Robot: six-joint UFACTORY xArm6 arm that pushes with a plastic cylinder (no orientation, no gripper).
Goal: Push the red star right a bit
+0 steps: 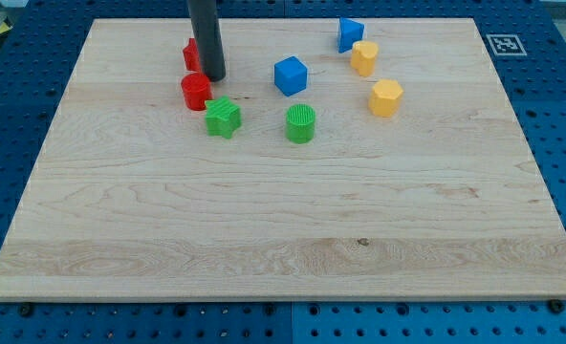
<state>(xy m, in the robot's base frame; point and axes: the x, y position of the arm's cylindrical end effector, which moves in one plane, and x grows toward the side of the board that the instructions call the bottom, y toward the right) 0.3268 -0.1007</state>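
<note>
The wooden board [283, 220] is lying across a blue pegboard table [551, 315]. My rod [205, 33] is coming down from the view's top, my tip [214, 76] resting on the board with nothing grasped, since it has no jaws. The red star [190, 53] is sitting at the tip's ten o'clock, touching the rod and partly hidden behind it. A red cylinder [196, 91] is standing at seven o'clock, just beside the tip. A green star [223, 117] is lying at six o'clock. A blue cube [290, 75] is sitting at three o'clock, a green cylinder [301, 123] at four. Farther along three o'clock are waiting a blue block [349, 33], a yellow block [364, 57] and a yellow hexagon [385, 97].
</note>
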